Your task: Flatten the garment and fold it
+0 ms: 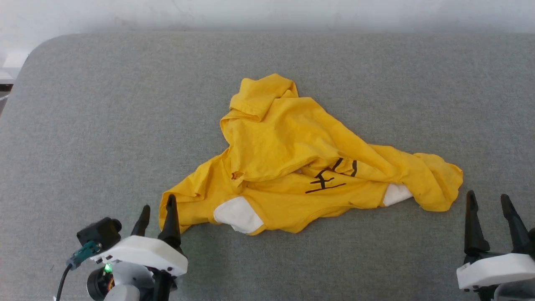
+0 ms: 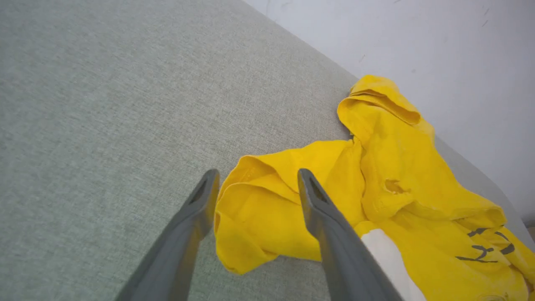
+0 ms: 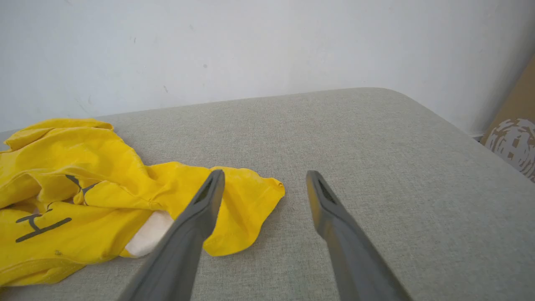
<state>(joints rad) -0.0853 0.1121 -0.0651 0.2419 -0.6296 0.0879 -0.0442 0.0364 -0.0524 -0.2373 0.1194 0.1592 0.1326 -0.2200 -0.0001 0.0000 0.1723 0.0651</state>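
The garment [image 1: 288, 154] is a bright yellow T-shirt with white patches and black line markings, lying crumpled in the middle of the grey padded table [image 1: 83, 125]. My left gripper [image 1: 158, 207] stands open at the shirt's near-left corner, one finger at the cloth's edge. In the left wrist view that gripper [image 2: 257, 179] has a yellow fold of the garment [image 2: 393, 175] between its spread fingers, which do not pinch it. My right gripper [image 1: 489, 197] is open just right of the shirt's right end, over bare table. The right wrist view shows this gripper [image 3: 263, 177] beside the garment [image 3: 83, 175].
A white wall [image 1: 267, 12] runs behind the table's far edge. A brown cardboard box [image 3: 512, 133] stands off the table's right side. Bare grey surface [image 1: 418, 83] lies all around the shirt.
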